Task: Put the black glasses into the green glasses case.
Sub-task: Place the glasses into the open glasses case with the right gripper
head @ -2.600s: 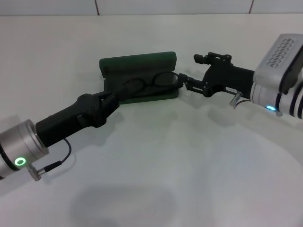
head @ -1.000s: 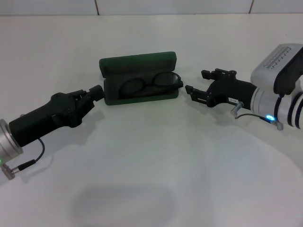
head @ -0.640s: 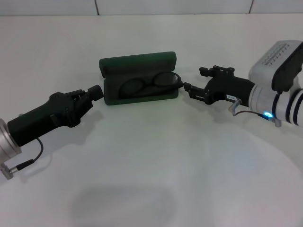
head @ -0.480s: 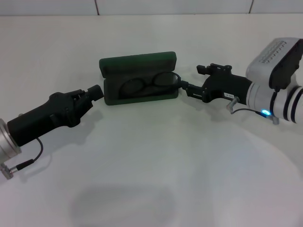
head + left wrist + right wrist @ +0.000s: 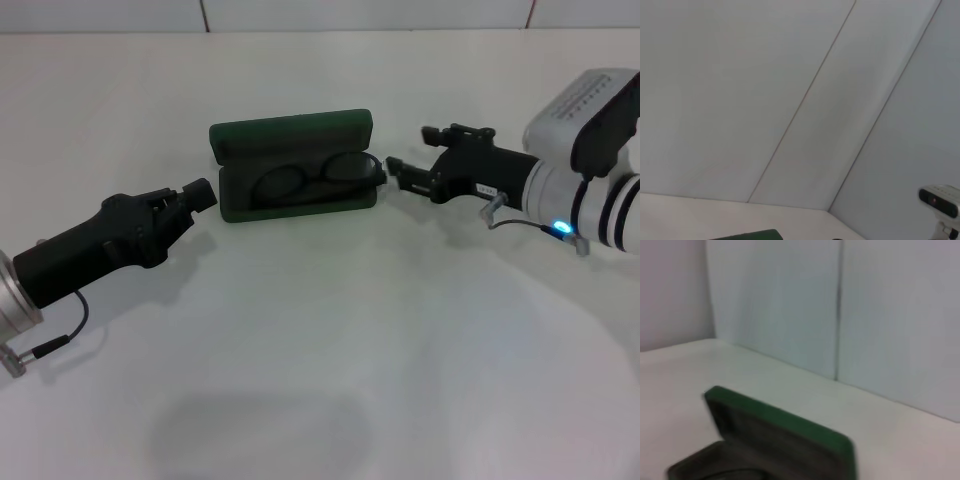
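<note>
The green glasses case (image 5: 232,205) lies open on the white table, its lid (image 5: 290,131) standing up at the back. The black glasses (image 5: 316,178) lie inside its lower half, lenses side by side, their right end at the case's right rim. My right gripper (image 5: 411,150) hovers open just right of the case, a small gap from it. On the case's left side my left gripper (image 5: 205,192) is shut on nothing, a little apart from the corner. In the right wrist view the case lid (image 5: 785,427) fills the lower part; the left wrist view shows only the case's top edge (image 5: 747,235).
The white table (image 5: 330,330) spreads wide in front of the case. A pale panelled wall (image 5: 790,100) rises behind it. A small white camera unit (image 5: 940,198) shows at the edge of the left wrist view.
The left gripper has drawn back left out of the case and holds still. The right gripper, touching the case's right end half a second ago, has backed off slightly.
</note>
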{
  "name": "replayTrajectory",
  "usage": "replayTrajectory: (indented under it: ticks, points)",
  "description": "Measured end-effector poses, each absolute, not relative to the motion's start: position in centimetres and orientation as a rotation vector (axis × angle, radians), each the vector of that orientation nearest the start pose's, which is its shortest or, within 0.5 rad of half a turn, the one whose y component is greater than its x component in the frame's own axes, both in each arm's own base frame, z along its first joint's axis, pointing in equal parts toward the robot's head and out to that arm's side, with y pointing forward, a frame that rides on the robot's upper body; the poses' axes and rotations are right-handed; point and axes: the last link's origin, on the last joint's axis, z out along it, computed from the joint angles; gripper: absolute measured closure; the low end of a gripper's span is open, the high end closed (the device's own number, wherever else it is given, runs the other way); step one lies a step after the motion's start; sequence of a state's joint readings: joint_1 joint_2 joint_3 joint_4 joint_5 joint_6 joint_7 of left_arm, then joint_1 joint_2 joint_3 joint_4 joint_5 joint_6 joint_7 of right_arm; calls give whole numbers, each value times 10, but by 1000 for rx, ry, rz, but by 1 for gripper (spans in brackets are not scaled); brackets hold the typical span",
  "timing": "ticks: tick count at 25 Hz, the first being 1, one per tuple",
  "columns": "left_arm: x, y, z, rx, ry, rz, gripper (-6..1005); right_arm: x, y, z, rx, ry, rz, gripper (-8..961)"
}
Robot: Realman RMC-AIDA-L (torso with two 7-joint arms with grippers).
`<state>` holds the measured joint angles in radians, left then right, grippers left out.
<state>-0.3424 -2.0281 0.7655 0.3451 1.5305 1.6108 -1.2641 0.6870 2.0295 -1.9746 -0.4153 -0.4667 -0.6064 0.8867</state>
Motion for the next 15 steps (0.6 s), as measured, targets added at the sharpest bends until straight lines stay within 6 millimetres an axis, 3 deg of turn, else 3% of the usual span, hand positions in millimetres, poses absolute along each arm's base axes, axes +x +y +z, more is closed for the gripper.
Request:
replayTrajectory:
  ticks: [15]
  points:
    - [-305, 278, 4, -2334, -918, -1168, 898, 217, 406, -97, -2380, 590, 443, 300]
